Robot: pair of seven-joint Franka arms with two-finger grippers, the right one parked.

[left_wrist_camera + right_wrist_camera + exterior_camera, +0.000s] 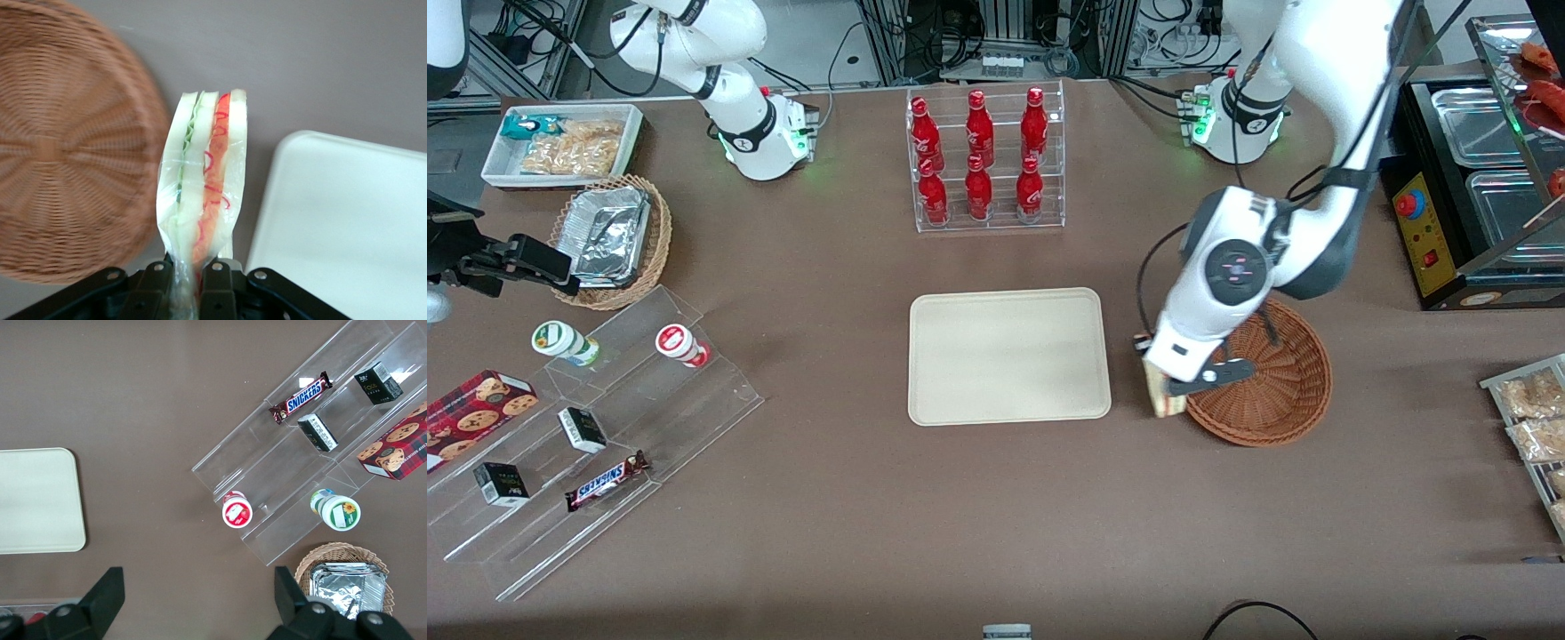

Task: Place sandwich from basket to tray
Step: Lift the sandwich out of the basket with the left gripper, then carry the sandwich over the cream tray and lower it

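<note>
Bare table between basket (1276, 391) and tray (1009, 356)

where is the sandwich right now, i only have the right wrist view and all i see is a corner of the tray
Observer: The gripper is shut on the sandwich, held above the bare table between the wicker basket and the tray.
Operator: is it clear of the basket
Observer: Yes, the left wrist view shows it past the basket rim, and the basket is empty.
Operator: anything on the tray already
Observer: No, the front view shows the whole tray bare.
</note>
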